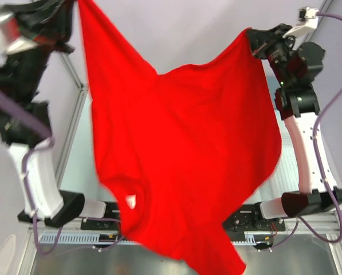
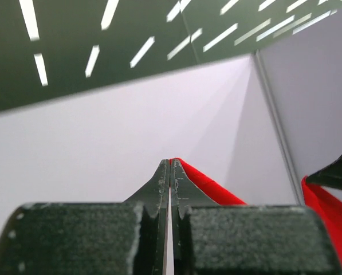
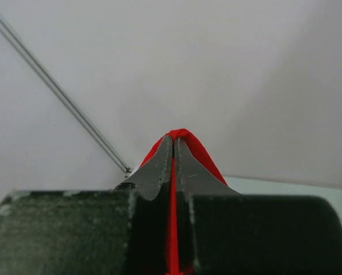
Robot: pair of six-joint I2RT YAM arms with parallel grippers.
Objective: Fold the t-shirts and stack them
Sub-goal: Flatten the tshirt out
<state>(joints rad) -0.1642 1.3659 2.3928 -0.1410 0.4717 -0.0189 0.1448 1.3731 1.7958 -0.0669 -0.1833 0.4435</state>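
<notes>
A red t-shirt [image 1: 182,154] hangs spread in the air between my two raised grippers and hides most of the table. Its collar with a white label [image 1: 129,201] hangs low on the left. My left gripper [image 1: 73,7] is at the top left, shut on one corner of the shirt. In the left wrist view the jaws [image 2: 170,166] are pressed together with red cloth [image 2: 208,184] at the tip. My right gripper [image 1: 252,40] is at the top right, shut on another corner. In the right wrist view red cloth [image 3: 172,229] runs between the shut jaws [image 3: 174,137].
The white table [image 1: 79,154] shows only as strips beside the shirt. Metal frame rails [image 1: 73,74] run along the left. The arm bases [image 1: 73,207] and cable trays [image 1: 90,238] sit at the near edge. No other shirts are in view.
</notes>
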